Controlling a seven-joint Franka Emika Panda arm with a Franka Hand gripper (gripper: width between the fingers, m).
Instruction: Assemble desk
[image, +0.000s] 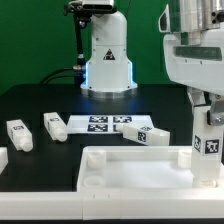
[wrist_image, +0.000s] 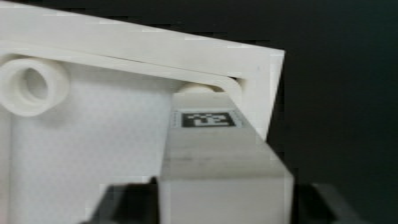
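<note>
The white desk panel (image: 130, 168) lies flat at the front of the black table, rim up, with round corner sockets. My gripper (image: 205, 106) is shut on a white leg (image: 208, 140) with a black-and-white tag. It holds the leg upright over the panel's corner at the exterior view's right. In the wrist view the leg (wrist_image: 222, 150) runs from between my gripper's (wrist_image: 226, 208) dark fingers (wrist_image: 134, 206) down to the panel's (wrist_image: 107, 150) corner socket, its far end at or in the socket. Another socket (wrist_image: 32, 85) is open beside it.
Three loose white legs lie behind the panel: one (image: 18, 135) and another (image: 55, 125) at the exterior view's left, one (image: 150, 135) in the middle. The marker board (image: 105, 122) lies behind them. The robot base (image: 106, 55) stands at the back.
</note>
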